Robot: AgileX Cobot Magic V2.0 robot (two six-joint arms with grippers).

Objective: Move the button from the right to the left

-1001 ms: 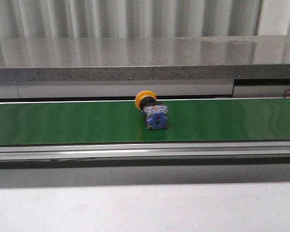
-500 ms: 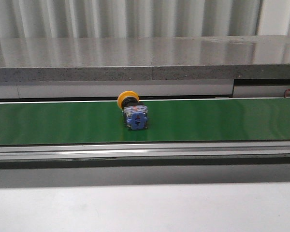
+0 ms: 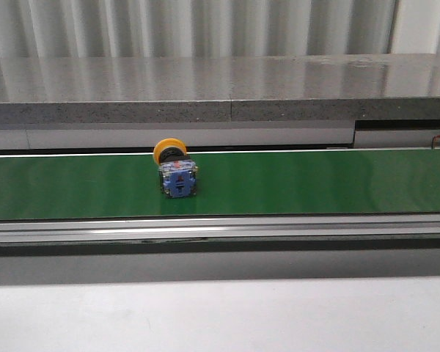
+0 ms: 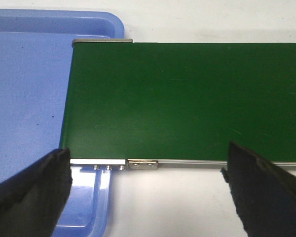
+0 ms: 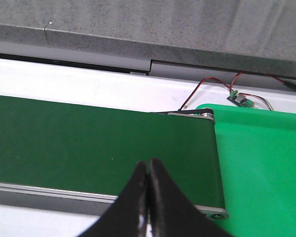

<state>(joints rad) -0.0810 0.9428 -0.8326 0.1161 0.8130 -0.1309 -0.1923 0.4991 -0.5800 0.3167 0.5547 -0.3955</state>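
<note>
The button [image 3: 175, 170] lies on the green conveyor belt [image 3: 315, 183] in the front view, yellow cap toward the back, blue-grey block toward me, left of the belt's middle. No gripper shows in the front view. My left gripper [image 4: 148, 190] is open wide and empty, over the left end of the belt [image 4: 187, 98]; the button does not show there. My right gripper [image 5: 148, 170] is shut and empty, over the right end of the belt [image 5: 89, 138]; the button does not show there either.
A blue tray [image 4: 24, 98] lies at the belt's left end. A bright green tray [image 5: 261, 168] lies at its right end, with a small circuit board and red wires [image 5: 237, 98] behind it. A grey stone ledge [image 3: 220, 88] runs behind the belt.
The button has travelled left along the belt, from just right of centre to left of centre. No gripper shows in the earlier frames.
</note>
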